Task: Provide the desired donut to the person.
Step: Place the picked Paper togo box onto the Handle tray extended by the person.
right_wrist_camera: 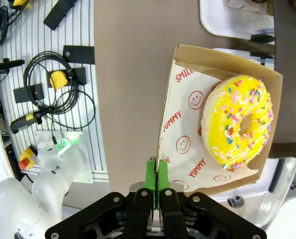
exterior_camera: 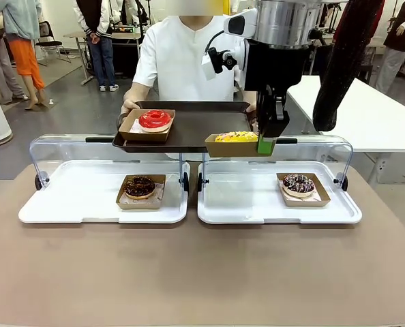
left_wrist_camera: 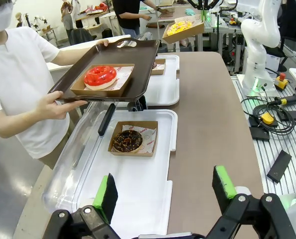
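Observation:
A yellow sprinkled donut (right_wrist_camera: 238,121) lies in a cardboard box (exterior_camera: 235,145), held in the air at the near right corner of the dark tray (exterior_camera: 196,129). My right gripper (right_wrist_camera: 157,172) is shut on the box's wall; it also appears from the front (exterior_camera: 265,144). The person (exterior_camera: 189,58) in a white shirt holds the tray with both hands over the far side. A red glazed donut (exterior_camera: 154,119) in its box sits on the tray's left. My left gripper (left_wrist_camera: 164,191) hangs open to the left of the left white tray (left_wrist_camera: 138,199), holding nothing.
Two white trays (exterior_camera: 86,197) (exterior_camera: 257,204) with raised clear lids lie on the brown table. Each holds a chocolate donut in a box (exterior_camera: 140,187) (exterior_camera: 298,184). Cables and a yellow pendant (right_wrist_camera: 58,79) lie on a side surface beside the table.

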`<state>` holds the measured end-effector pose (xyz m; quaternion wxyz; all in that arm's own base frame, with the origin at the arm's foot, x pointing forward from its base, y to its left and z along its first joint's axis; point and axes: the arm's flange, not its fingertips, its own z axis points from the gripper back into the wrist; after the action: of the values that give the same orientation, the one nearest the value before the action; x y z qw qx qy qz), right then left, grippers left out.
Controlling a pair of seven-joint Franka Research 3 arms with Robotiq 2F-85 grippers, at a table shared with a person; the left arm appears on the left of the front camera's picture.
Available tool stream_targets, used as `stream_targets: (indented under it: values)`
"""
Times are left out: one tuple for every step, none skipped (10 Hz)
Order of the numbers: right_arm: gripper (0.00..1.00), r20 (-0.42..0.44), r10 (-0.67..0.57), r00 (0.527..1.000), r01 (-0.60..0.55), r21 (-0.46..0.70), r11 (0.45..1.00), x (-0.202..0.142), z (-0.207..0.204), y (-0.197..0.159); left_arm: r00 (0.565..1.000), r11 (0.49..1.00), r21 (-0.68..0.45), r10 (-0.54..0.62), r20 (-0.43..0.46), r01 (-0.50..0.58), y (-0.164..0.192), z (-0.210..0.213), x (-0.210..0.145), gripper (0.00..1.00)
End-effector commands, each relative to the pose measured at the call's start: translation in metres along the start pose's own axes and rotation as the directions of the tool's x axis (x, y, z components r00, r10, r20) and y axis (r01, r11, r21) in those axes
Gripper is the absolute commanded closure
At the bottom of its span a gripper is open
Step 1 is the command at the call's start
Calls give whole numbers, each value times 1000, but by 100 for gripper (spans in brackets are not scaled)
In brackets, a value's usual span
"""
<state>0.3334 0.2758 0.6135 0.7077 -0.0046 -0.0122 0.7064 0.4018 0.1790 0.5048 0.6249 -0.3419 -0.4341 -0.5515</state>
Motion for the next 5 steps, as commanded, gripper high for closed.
stream_targets:
  values:
    - [100, -16, -20, 1000, 20, -12, 1000, -3, -1, 3, 1000, 1000, 6, -6, 8, 6, -1, 1, 1, 0]
    - [100, -16, -20, 1000, 20, -12, 1000, -3, -1, 3, 1000, 1000, 6, -6, 8, 6, -1, 1, 1, 0]
    - [100, -16, -20, 1000, 20, -12, 1000, -3, -1, 3, 1000, 1000, 6, -6, 8, 6, -1, 1, 1, 0]
    - [100, -16, -20, 1000, 20, -12, 1000, -3, -1, 3, 1000, 1000, 6, -6, 8, 6, -1, 1, 1, 0]
    - [100, -16, -20, 1000, 20, -12, 1000, -3, -1, 3, 1000, 1000, 6, -6, 8, 6, -1, 1, 1, 0]
